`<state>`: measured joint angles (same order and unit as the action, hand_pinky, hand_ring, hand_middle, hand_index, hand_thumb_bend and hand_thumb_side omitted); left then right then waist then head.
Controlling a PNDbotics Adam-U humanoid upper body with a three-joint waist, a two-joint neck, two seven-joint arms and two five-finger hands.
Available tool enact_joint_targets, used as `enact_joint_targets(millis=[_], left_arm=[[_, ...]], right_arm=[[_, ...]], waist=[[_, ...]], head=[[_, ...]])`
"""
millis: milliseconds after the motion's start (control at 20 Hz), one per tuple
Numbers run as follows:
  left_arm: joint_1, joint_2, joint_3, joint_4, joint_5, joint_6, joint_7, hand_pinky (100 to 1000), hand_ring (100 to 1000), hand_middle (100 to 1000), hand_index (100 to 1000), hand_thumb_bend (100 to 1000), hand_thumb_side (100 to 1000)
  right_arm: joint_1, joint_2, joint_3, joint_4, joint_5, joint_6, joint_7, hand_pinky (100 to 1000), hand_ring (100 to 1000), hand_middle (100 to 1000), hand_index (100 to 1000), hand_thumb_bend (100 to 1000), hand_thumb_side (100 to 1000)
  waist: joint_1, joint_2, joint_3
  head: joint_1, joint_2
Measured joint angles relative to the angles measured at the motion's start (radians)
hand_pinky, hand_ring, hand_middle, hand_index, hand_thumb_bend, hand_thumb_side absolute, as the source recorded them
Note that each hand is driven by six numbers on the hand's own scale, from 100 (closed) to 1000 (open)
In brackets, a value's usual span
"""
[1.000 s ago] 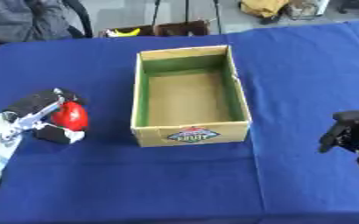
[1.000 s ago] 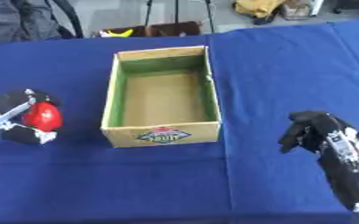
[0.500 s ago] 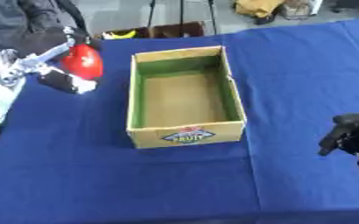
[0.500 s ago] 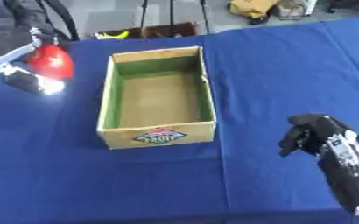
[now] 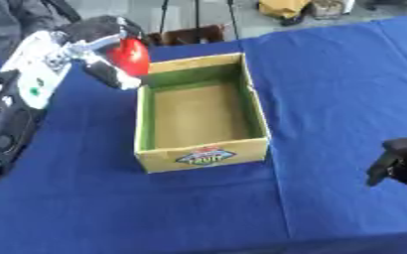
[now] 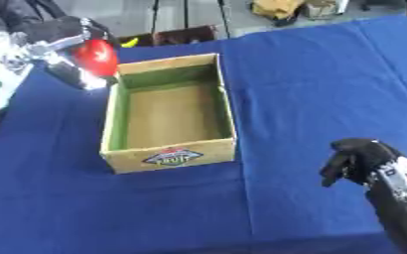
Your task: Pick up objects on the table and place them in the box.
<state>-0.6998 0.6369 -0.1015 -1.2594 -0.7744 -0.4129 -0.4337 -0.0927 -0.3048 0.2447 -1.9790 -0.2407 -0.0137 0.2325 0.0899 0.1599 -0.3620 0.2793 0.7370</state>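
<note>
Holding a red apple (image 5: 130, 54) in curled left hand (image 5: 102, 44) fingers, just beside the open cardboard box's (image 5: 198, 116) far-left corner, above the blue tabletop (image 5: 328, 74).

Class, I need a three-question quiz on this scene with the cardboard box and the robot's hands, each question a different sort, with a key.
1. True or false: the cardboard box already holds an object.
2. Which hand holds the red object? A left hand B right hand
3. Fill in: the tablecloth is ____.

Key: 1 false, the box is empty. 2 A; it is raised by the box's far left corner. 3 blue.
</note>
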Motion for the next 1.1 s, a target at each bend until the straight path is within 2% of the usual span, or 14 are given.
enact_joint_targets(millis=[250,300,500,550,600,700,800,850,900,950,1000,1100], left_arm=[[-0.030,-0.066,-0.019,0.081,-0.040,-0.061,0.023,201,469,619,802,100,159],[-0.032,-0.076,-0.024,0.089,-0.050,-0.070,0.026,202,470,619,802,100,182],[-0.032,-0.111,-0.034,0.121,-0.094,-0.096,0.046,196,469,616,801,100,176],[-0.032,-0.120,-0.036,0.129,-0.105,-0.102,0.055,198,470,617,801,116,172],[-0.032,-0.127,-0.036,0.137,-0.117,-0.108,0.064,200,470,617,801,175,165],[-0.032,-0.137,-0.037,0.152,-0.136,-0.118,0.087,209,476,616,801,253,276],[-0.033,-0.145,-0.037,0.161,-0.148,-0.130,0.108,222,486,617,801,376,447],[-0.033,-0.146,-0.037,0.164,-0.152,-0.138,0.116,225,488,619,802,404,491],[-0.033,-0.148,-0.037,0.167,-0.156,-0.145,0.122,231,492,620,803,495,629],[-0.033,-0.149,-0.037,0.170,-0.159,-0.153,0.127,235,494,621,804,541,692],[-0.033,-0.151,-0.037,0.173,-0.161,-0.161,0.132,245,500,624,805,627,812],[-0.033,-0.154,-0.037,0.174,-0.161,-0.174,0.142,274,513,630,805,789,951]], right_arm=[[-0.013,0.000,0.009,0.000,-0.001,0.001,0.009,485,547,511,714,100,795],[-0.014,0.000,0.009,0.000,-0.001,0.001,0.010,485,547,511,714,100,796],[-0.022,0.000,0.009,0.000,-0.003,-0.002,0.014,483,544,499,712,100,813],[-0.022,0.000,0.009,0.000,-0.003,-0.002,0.014,484,545,501,713,100,817],[-0.022,0.000,0.009,0.000,-0.003,-0.001,0.014,485,546,503,713,100,829],[-0.021,0.000,0.009,0.000,-0.002,-0.001,0.015,483,543,495,712,100,836],[-0.021,0.000,0.009,0.000,0.001,-0.001,0.014,482,541,484,712,100,848],[-0.021,0.000,0.009,0.000,0.002,0.000,0.014,482,540,482,712,100,850],[-0.021,0.000,0.009,0.000,0.003,0.000,0.014,482,539,481,712,100,857],[-0.021,0.001,0.009,0.000,0.005,0.000,0.014,482,540,481,712,100,860],[-0.020,0.001,0.009,0.000,0.007,0.001,0.013,482,540,481,712,100,861],[-0.020,0.001,0.011,0.000,0.011,0.003,0.012,483,541,484,713,100,864]], waist=[[0.010,0.010,-0.029],[0.012,0.012,-0.033],[0.013,0.019,-0.044],[0.013,0.021,-0.046],[0.013,0.023,-0.049],[0.013,0.027,-0.052],[0.013,0.030,-0.055],[0.013,0.031,-0.057],[0.013,0.031,-0.057],[0.013,0.031,-0.058],[0.013,0.031,-0.058],[0.014,0.032,-0.062]], head=[[0.015,-0.009],[0.017,-0.009],[0.018,-0.012],[0.018,-0.014],[0.018,-0.017],[0.018,-0.019],[0.018,-0.022],[0.018,-0.022],[0.018,-0.023],[0.018,-0.023],[0.018,-0.025],[0.018,-0.025]])
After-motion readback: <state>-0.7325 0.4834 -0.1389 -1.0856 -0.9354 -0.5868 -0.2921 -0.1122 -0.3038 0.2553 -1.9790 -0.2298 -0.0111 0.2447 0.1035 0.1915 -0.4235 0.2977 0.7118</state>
